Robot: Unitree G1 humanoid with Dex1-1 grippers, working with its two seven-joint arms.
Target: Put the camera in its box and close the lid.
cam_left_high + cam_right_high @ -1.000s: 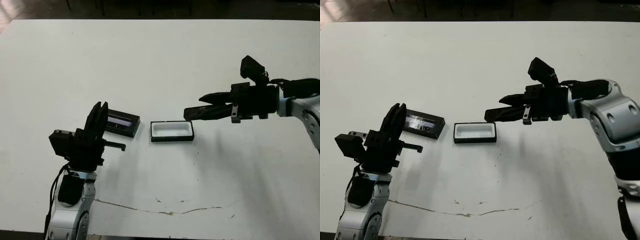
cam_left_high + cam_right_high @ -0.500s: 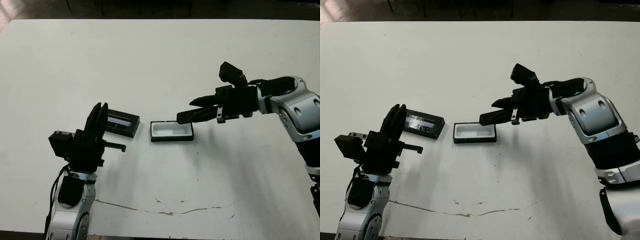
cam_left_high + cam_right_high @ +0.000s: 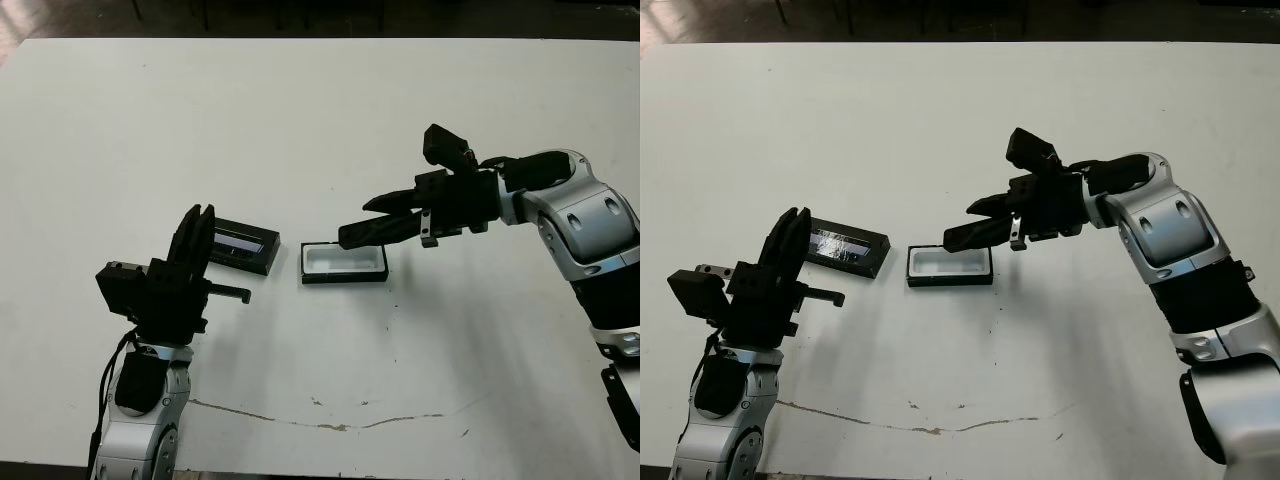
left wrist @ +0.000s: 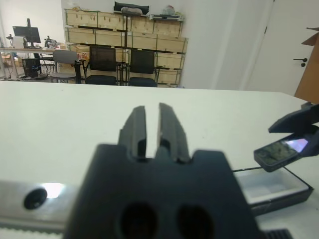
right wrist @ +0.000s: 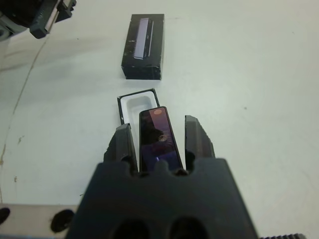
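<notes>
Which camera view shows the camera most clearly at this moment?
The right wrist view: the camera lies full-length between the right gripper fingers, above the box. The left wrist view shows only its tip; in the eye views it is just a dark slab jutting past the fingers.

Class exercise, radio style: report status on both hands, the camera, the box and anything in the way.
Right hand holding camera, above box. Left hand empty, near lid. Box open, nothing inside; path clear.
</notes>
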